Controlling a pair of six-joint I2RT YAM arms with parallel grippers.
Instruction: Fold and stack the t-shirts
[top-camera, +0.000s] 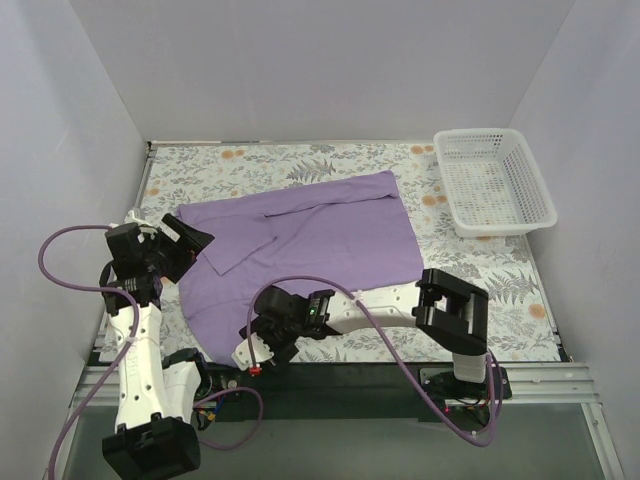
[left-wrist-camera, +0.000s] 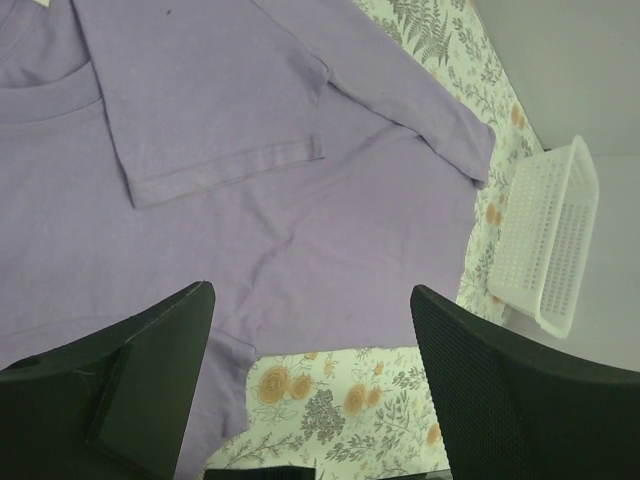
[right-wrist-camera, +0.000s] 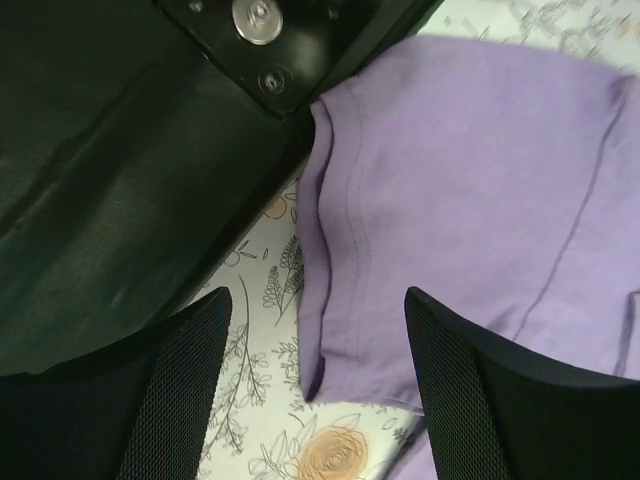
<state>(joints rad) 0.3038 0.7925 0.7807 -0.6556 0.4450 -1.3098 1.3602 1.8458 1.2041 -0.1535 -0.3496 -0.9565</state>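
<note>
The lavender-purple t-shirt (top-camera: 320, 240) lies spread on the floral table, one short sleeve (top-camera: 240, 245) folded in over its body. My left gripper (top-camera: 192, 243) is open and empty at the shirt's left edge. In the left wrist view the left gripper (left-wrist-camera: 312, 295) hangs over the shirt (left-wrist-camera: 250, 200) and a bare patch of table, with the sleeve (left-wrist-camera: 210, 110) beyond. My right gripper (top-camera: 258, 337) is open and empty at the shirt's near corner. In the right wrist view the right gripper (right-wrist-camera: 318, 300) straddles the hemmed corner of the shirt (right-wrist-camera: 480, 180), above it and not touching.
A white plastic mesh basket (top-camera: 490, 133) stands at the back right and also shows in the left wrist view (left-wrist-camera: 545, 240). The floral table cover (top-camera: 480, 290) shows to the right of the shirt. The black front edge of the table (right-wrist-camera: 100, 200) runs close beside the right gripper.
</note>
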